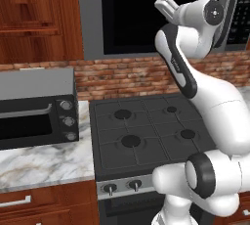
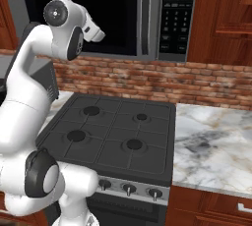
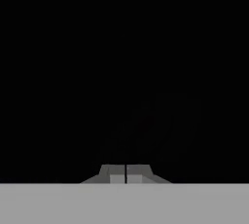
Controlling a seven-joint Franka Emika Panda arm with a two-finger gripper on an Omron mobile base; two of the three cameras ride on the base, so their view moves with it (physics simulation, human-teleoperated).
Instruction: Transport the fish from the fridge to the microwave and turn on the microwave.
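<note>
Two finger tips of the tool (image 3: 126, 174) are seen pressed together with nothing between them, facing near-black glass in the hand view. The microwave (image 2: 147, 14) is mounted above the brick wall over the four-burner stove (image 1: 146, 131), its door closed and its button panel (image 2: 178, 11) at its right. A small black oven (image 1: 36, 109) is set on the marble table (image 1: 44, 163) left of the stove.

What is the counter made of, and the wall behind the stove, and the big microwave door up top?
The counter looks like polished marble: white with grey and tan veins, slightly shiny. The wall looks like rough red brick with pale mortar lines. The microwave door seems to be dark glass, flat black, with a silvery, probably metal, handle. Everything is rendered, so these are only looks.
</note>
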